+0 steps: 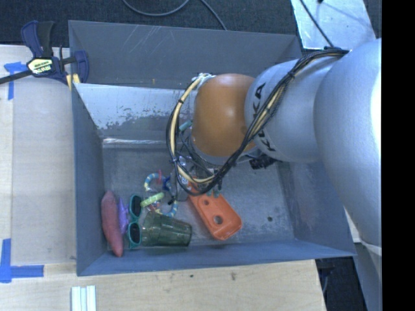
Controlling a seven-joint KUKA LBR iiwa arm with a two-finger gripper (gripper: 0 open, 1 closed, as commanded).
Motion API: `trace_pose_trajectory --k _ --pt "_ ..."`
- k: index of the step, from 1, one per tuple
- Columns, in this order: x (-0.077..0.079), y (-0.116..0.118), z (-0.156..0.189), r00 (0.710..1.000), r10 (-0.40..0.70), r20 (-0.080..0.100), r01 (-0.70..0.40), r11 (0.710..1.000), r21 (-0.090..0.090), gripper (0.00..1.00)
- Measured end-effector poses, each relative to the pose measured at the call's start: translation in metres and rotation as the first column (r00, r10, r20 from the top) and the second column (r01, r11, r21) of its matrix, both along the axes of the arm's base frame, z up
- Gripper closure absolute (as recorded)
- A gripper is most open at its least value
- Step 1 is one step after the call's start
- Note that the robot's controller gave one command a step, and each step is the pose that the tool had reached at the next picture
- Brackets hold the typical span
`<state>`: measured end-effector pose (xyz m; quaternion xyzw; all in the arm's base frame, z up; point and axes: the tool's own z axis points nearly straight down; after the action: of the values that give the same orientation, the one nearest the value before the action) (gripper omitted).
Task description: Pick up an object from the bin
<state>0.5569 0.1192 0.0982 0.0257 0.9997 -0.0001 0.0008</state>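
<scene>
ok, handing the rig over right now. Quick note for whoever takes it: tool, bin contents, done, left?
Tool: low in the bin under the orange wrist cover, beside the small multicoloured item. Cannot tell if it is open or shut.
Things: orange block at the view's right of the tool, dark green cup on its side near the front wall, teal sunglasses and pink oblong further left.
Done: nothing seen held.
Left: grasp one thing and lift it out.

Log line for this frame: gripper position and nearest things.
gripper low in bin | over: small multicoloured thing | nearest: orange block, green cup on its side | also: teal sunglasses, pink thing | held: cannot tell
</scene>
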Motion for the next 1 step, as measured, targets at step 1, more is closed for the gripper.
trace_pose_trajectory --k 1 --pt "0.0000 0.0000 0.0000 1.000 -0.001 0.000 0.001 1.000 0.000 0.00"
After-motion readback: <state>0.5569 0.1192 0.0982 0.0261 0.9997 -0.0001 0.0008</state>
